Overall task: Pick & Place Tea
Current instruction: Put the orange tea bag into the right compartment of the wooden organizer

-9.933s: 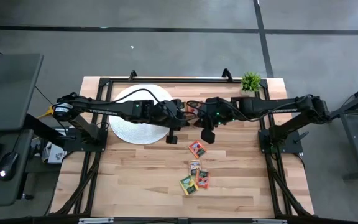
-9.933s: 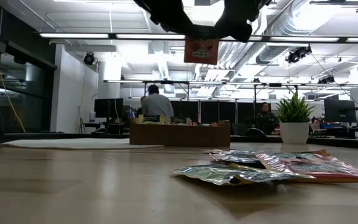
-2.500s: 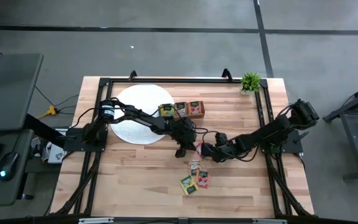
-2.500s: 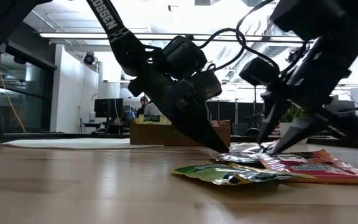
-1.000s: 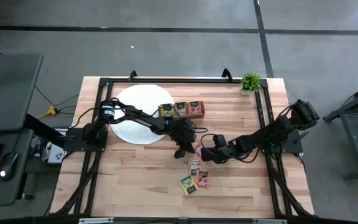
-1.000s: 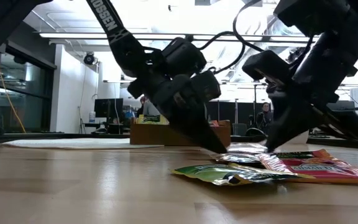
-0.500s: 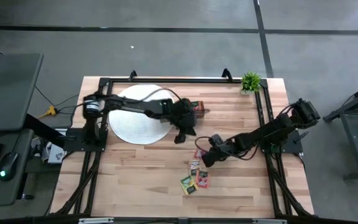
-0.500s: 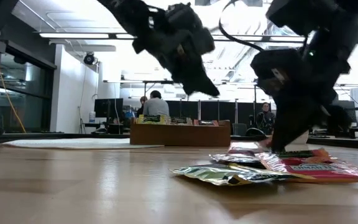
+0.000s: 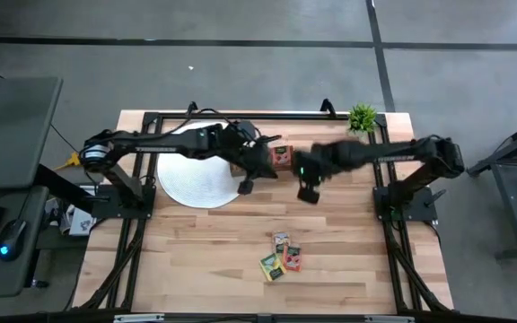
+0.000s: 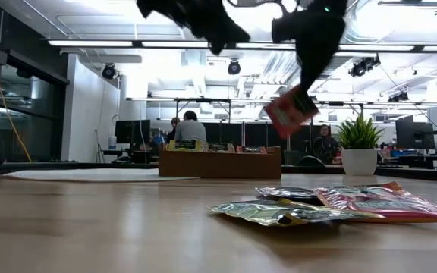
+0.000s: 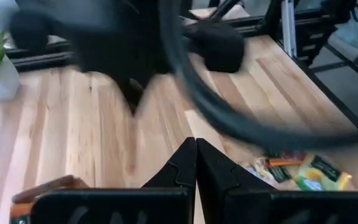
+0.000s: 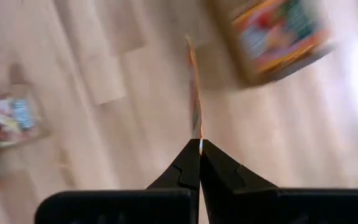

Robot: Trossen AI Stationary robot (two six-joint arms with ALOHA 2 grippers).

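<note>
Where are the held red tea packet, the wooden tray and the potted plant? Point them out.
red tea packet (image 10: 290, 111), low view, middle of its face.
wooden tray (image 10: 220, 164), low view, front wall.
potted plant (image 9: 363, 117), high view, leaves.

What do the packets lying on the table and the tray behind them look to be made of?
The packets look like glossy foil or plastic film: crinkled, with bright glints. The tray looks like plain matte brown wood, though cardboard can't be ruled out.

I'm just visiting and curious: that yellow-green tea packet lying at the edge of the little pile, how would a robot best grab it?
The yellow-green packet lies flat, so come straight down and pinch its free outer edge, away from the neighbouring packets.
</note>
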